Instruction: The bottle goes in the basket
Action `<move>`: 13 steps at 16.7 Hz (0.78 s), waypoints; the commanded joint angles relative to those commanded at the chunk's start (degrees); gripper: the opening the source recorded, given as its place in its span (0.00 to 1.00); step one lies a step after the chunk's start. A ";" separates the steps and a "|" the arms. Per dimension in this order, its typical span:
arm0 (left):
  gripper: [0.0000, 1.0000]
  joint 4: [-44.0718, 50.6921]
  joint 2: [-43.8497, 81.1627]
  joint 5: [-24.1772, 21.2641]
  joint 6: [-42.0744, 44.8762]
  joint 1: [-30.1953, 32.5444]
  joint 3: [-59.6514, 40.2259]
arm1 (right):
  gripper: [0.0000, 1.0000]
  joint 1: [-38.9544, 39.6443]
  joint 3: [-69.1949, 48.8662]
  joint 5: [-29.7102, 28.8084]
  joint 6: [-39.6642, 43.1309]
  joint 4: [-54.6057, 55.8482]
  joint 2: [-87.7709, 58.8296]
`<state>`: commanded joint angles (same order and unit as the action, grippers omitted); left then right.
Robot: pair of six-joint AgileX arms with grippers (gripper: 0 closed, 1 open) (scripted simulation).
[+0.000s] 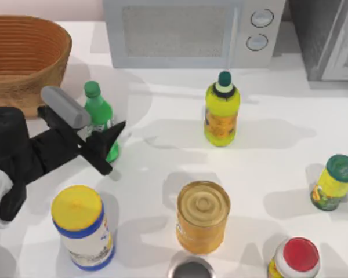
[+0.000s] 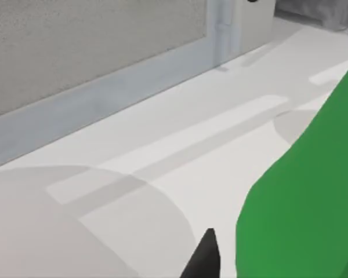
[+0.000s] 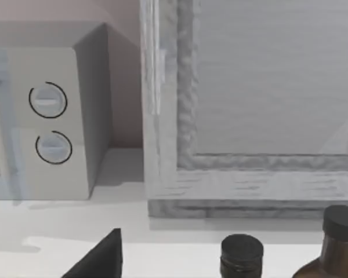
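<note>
The slim green bottle (image 1: pixel 98 113) stands upright at the table's left, just right of the wicker basket (image 1: pixel 23 55) in the back left corner. My left gripper (image 1: pixel 115 147) reaches in from the left at the bottle's lower body. It is open, with one finger on each side of the bottle. The left wrist view shows the bottle's green wall (image 2: pixel 304 202) very close, beside one dark fingertip (image 2: pixel 203 258). A single dark fingertip (image 3: pixel 101 258) of my right gripper shows in the right wrist view, facing the back wall.
A microwave (image 1: pixel 191 32) and a grey cabinet (image 1: pixel 330 35) line the back. A yellow bottle (image 1: pixel 221 113) stands mid-table. A gold can (image 1: pixel 202 215), a yellow-lidded canister (image 1: pixel 81 226), a green-lidded jar (image 1: pixel 335 182) and a red-lidded jar (image 1: pixel 294 259) stand nearer the front.
</note>
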<state>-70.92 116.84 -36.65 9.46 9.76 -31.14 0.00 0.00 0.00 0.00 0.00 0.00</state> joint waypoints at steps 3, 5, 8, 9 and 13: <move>0.00 0.00 0.00 0.00 0.00 0.00 0.00 | 1.00 0.00 0.00 0.00 0.00 0.00 0.00; 0.00 0.00 0.00 0.00 0.00 0.00 0.00 | 1.00 0.00 0.00 0.00 0.00 0.00 0.00; 0.00 0.00 0.00 0.00 0.00 0.00 0.00 | 1.00 0.00 0.00 0.00 0.00 0.00 0.00; 0.00 0.00 0.00 0.00 0.00 0.00 0.00 | 1.00 0.00 0.00 0.00 0.00 0.00 0.00; 0.00 1.92 -1.84 0.16 0.05 1.01 -1.02 | 1.00 0.00 0.00 0.00 0.00 0.00 0.00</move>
<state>-69.01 115.00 -36.49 9.51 10.77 -32.16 0.00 0.00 0.00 0.00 0.00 0.00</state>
